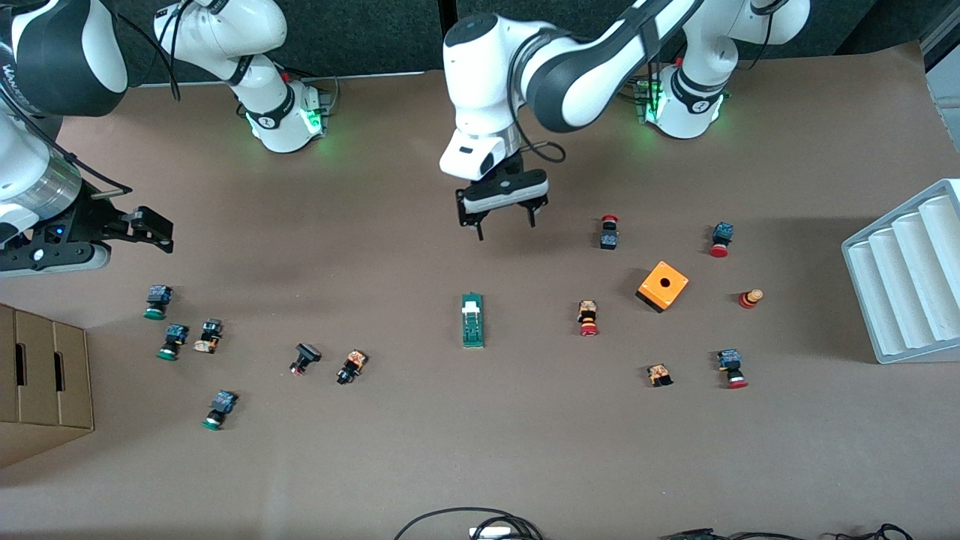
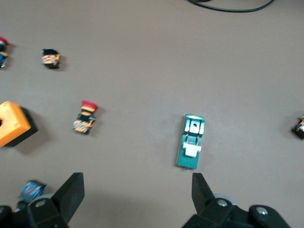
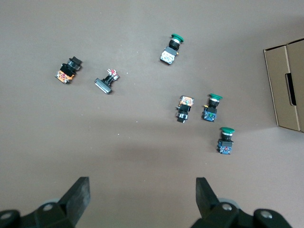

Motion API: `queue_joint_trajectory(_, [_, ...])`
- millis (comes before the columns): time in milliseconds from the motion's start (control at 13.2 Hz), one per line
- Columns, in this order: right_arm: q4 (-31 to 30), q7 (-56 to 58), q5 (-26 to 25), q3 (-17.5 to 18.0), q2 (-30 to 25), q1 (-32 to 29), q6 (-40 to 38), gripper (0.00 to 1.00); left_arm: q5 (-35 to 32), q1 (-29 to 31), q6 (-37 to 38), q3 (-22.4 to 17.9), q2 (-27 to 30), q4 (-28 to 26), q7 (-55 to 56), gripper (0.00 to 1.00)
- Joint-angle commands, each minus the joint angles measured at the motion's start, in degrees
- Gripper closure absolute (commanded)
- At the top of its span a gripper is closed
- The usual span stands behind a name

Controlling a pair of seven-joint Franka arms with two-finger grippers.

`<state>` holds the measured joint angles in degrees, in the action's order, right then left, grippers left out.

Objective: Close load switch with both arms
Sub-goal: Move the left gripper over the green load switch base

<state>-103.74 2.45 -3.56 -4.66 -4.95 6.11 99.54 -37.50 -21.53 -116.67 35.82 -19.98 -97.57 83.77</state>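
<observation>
The load switch point(image 1: 472, 321) is a narrow dark-green block lying flat mid-table, its white sliding piece at the end farther from the front camera. In the left wrist view the load switch point(image 2: 191, 141) shows just ahead of one finger. My left gripper point(image 1: 506, 225) point(image 2: 137, 190) hangs open and empty over bare table just off the switch's white end. My right gripper point(image 1: 142, 225) point(image 3: 142, 192) is open and empty over the right arm's end of the table, above a scatter of push buttons, well away from the switch.
An orange cube box point(image 1: 663, 286) and several red-capped push buttons point(image 1: 589, 318) lie toward the left arm's end. Green-capped buttons point(image 1: 157, 301) and a cardboard box point(image 1: 41, 382) sit at the right arm's end. A white ribbed tray point(image 1: 907, 277) stands at the table's edge.
</observation>
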Motion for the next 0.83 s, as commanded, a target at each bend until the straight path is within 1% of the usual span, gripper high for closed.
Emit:
queue_joint_trajectory(0, [1.1,-0.4,-2.1,-0.2,0.8,-0.2,-0.1,0.00,-6.9,-3.4,-2.5,-0.6,-3.8,0.7,3.9,0.00])
queue_joint_trajectory(152, [1.1,-0.5,-2.1,-0.3,0.7,-1.1,0.2,0.00,-14.8,-4.4,-2.6,-0.5,-7.0,0.6,10.5,0.00])
queue_joint_trajectory(228, [1.1,-0.5,-2.1,-0.3,0.9,-1.2,0.1,0.00,-18.4,-5.9,-2.6,-0.5,-8.7,0.7,14.4,0.00])
queue_joint_trajectory(759, [1.1,-0.3,-1.5,-0.1,3.5,-1.0,-1.2,0.00,-35.8,-9.4,-2.4,-0.6,-16.1,0.3,29.1,0.00])
